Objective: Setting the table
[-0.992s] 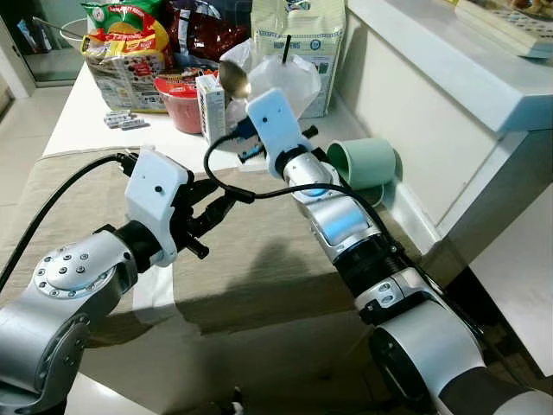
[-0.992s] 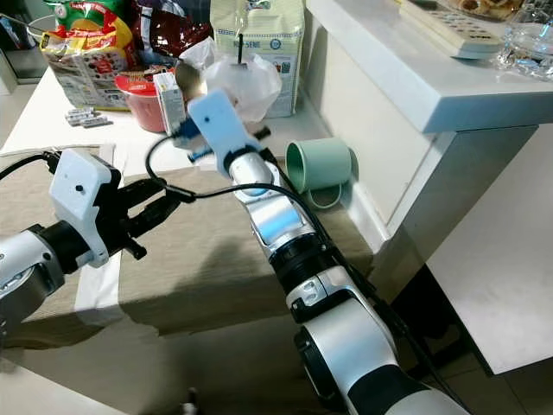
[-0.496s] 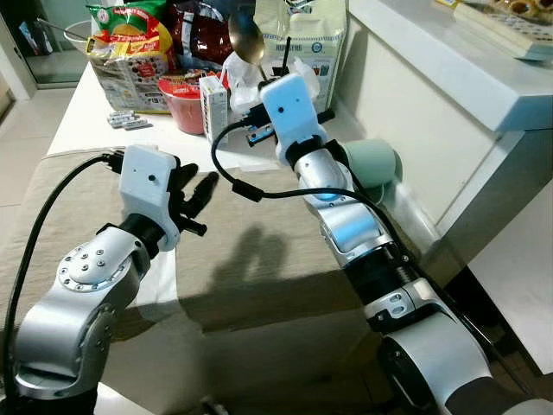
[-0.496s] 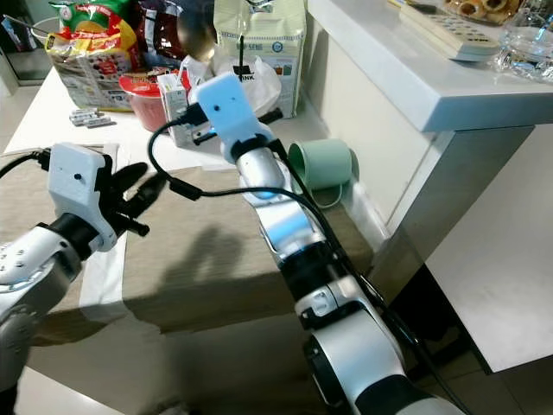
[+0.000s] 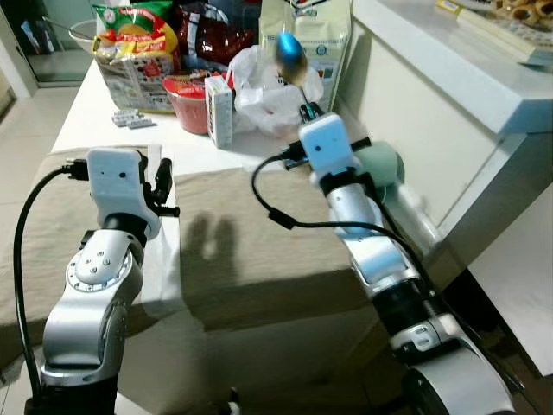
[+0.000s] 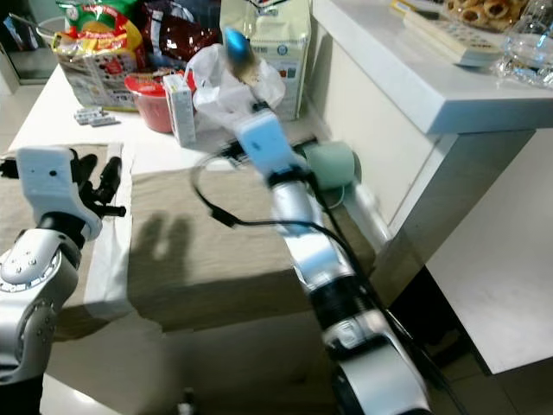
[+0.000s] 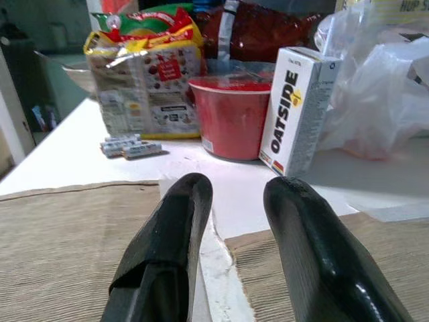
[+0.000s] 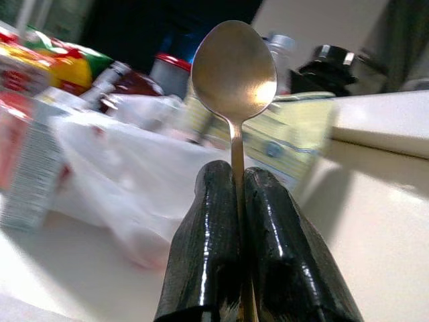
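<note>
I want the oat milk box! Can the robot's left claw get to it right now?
Probably yes. The left claw is open and points toward the Oatside box, with only bare white tabletop between them. The red cup beside the box leaves its front free.

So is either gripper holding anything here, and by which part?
The right gripper holds a spoon by its handle, pinched between shut fingers, bowl sticking up past the tips. The left gripper is open and holds nothing.
</note>
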You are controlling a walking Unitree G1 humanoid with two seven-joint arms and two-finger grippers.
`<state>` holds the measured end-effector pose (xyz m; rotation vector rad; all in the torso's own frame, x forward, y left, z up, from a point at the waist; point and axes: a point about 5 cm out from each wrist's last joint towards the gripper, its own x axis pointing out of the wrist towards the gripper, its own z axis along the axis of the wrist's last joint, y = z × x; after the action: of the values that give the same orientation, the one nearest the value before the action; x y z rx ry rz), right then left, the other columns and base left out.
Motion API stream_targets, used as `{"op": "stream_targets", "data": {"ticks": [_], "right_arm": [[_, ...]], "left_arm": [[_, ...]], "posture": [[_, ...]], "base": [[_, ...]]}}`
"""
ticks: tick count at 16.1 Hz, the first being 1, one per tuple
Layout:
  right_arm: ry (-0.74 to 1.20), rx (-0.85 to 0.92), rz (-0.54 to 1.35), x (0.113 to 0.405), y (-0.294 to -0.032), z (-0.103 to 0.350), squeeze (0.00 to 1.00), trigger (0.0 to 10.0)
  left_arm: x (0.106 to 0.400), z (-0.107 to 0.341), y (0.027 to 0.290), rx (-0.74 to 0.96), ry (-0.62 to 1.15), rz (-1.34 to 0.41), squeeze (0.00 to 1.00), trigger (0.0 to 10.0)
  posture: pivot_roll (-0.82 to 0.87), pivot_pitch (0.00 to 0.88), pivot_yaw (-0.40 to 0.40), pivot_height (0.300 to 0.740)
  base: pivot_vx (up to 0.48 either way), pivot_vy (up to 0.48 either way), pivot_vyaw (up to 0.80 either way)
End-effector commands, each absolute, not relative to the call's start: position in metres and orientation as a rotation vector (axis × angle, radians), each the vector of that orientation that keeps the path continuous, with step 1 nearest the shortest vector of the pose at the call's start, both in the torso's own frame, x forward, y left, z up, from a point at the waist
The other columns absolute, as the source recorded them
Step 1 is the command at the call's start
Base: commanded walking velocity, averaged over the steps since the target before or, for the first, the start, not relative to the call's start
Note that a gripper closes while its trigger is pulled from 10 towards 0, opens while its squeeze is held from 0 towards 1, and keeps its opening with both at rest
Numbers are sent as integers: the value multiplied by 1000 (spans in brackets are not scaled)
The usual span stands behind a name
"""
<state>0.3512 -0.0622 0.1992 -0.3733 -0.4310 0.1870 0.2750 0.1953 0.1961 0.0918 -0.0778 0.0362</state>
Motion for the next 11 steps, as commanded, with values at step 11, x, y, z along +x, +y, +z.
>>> {"op": "stream_targets", "data": {"ticks": [11], "right_arm": [[-271,-335,70,343,-96,168,0,0]], "left_arm": [[262,153,193,70,-12,125,0,10000]], "posture": [[-47,9,-23,740]], "base": [[0,0,0]]}}
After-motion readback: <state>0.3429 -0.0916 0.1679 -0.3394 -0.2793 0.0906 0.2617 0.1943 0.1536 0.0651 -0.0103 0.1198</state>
